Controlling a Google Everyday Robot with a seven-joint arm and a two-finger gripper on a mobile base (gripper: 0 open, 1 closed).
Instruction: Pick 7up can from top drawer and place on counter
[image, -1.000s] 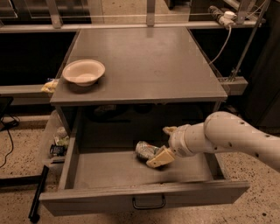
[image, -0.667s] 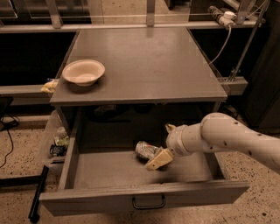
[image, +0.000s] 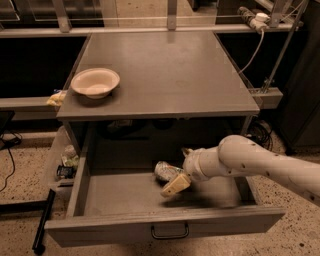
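Note:
The 7up can (image: 165, 171), silvery with green marks, lies on its side on the floor of the open top drawer (image: 122, 195), near the middle back. My gripper (image: 177, 170) reaches in from the right on a white arm (image: 250, 162). It is open, with one tan finger (image: 174, 186) in front of the can's right end and the other finger (image: 186, 150) behind it. The can rests on the drawer floor. The counter (image: 170, 70) is the grey top above the drawer.
A cream bowl (image: 95, 82) stands at the counter's left front. The drawer's dark pull handle (image: 170, 231) is on its front panel. Small clutter (image: 66, 161) lies left of the cabinet. A power strip and cable (image: 254, 19) hang at the back right.
My gripper has moved a little to the left, closer around the can's right end. The can has not moved.

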